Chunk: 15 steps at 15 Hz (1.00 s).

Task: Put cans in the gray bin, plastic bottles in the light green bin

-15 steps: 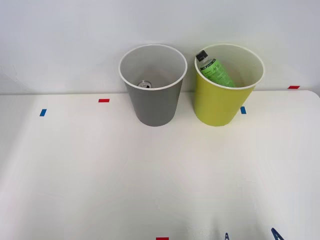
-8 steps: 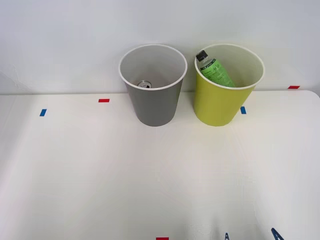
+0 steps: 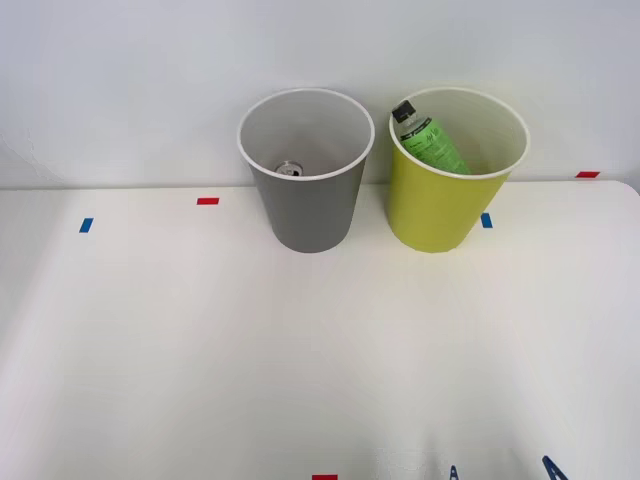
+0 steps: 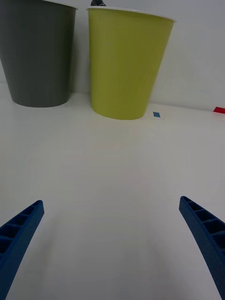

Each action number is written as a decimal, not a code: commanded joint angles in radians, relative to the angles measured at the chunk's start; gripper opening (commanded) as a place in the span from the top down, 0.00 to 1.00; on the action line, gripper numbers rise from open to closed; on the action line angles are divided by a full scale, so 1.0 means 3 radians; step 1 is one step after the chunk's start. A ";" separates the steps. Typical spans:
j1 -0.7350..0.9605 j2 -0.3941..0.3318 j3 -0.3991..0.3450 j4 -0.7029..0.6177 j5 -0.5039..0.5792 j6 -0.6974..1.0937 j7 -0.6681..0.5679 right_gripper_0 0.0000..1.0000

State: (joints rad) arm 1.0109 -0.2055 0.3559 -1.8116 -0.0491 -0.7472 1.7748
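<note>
The gray bin [image 3: 306, 190] stands at the back of the white table, and a can [image 3: 289, 169] lies inside it with just its silvery pull-tab top showing. Right beside it is the light green bin [image 3: 440, 200], holding a slim green plastic bottle [image 3: 430, 140] with a black cap that leans against its left rim. My right gripper [image 3: 502, 470] is at the table's near edge, right of centre, with only its blue tips in sight. In the right wrist view the gripper [image 4: 112, 234] is open with nothing between its fingers, facing the gray bin [image 4: 40, 51] and light green bin [image 4: 126, 65] from a distance.
Small red [image 3: 207, 201] and blue [image 3: 86, 225] tape marks dot the table [image 3: 250, 340]. A blue mark [image 3: 486, 220] sits just right of the green bin and a red one [image 3: 324, 477] lies at the near edge. A white wall rises close behind the bins.
</note>
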 commanded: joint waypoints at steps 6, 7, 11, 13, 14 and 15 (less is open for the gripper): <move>0.0000 0.0000 0.0000 0.0000 0.0000 0.0000 0.0000 0.00; 0.0000 0.0000 0.0000 0.0000 0.0000 0.0000 0.0000 0.00; 0.0000 0.0000 0.0000 0.0000 0.0000 0.0000 0.0000 0.00; 0.0000 0.0000 0.0000 0.0000 0.0000 0.0000 0.0000 0.00; 0.0000 0.0000 0.0000 0.0000 0.0000 0.0000 0.0000 0.00; 0.0000 0.0000 0.0000 0.0000 0.0000 0.0000 0.0000 0.00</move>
State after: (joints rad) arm 1.0109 -0.2055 0.3559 -1.8116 -0.0491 -0.7471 1.7748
